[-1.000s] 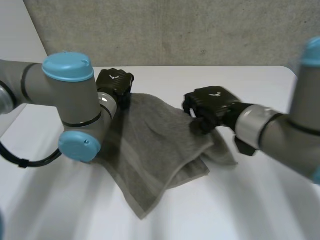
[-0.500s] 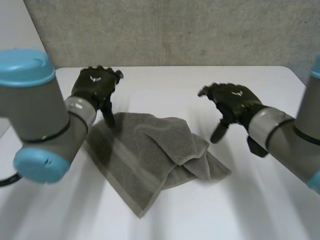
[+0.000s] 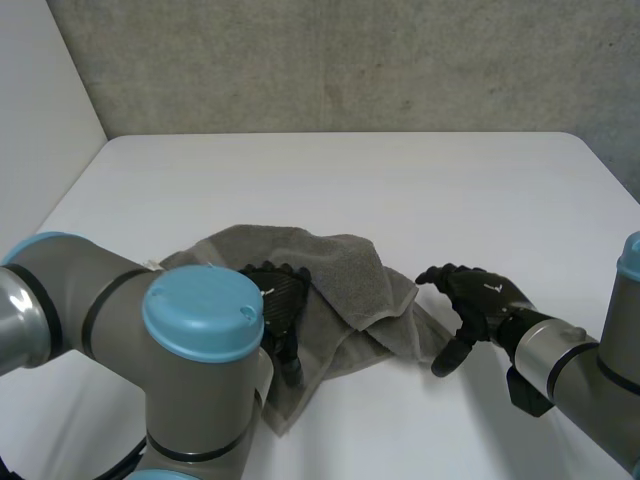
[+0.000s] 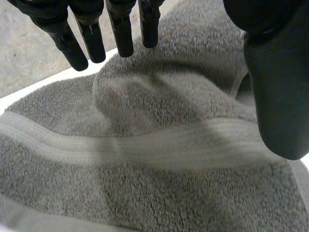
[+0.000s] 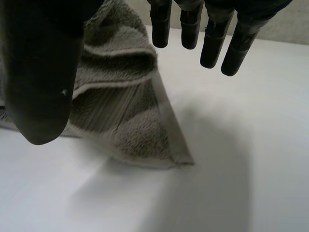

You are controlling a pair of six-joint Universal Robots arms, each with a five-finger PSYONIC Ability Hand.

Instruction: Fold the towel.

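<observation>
White tabletop (image 3: 420,180). The grey towel (image 3: 345,270) sits bunched toward the robot-side edge, left of centre. Its top layer is flopped over unevenly, a pale woven band runs across it, and one corner (image 5: 176,157) pokes out flat on the right. Robot's left hand (image 3: 277,305) over the towel's middle: fingers straight, thumb spread, gripping nothing. Its right hand (image 3: 478,300) just beside that corner, fingers loose and apart, empty.

- White desk (image 3: 350,180), smooth and matte, rounded at the far right corner.
- Rough grey wall (image 3: 350,60), speckled, rising just behind the desk's far edge.
- Plain white panel (image 3: 40,90) at the left, meeting the grey wall.
</observation>
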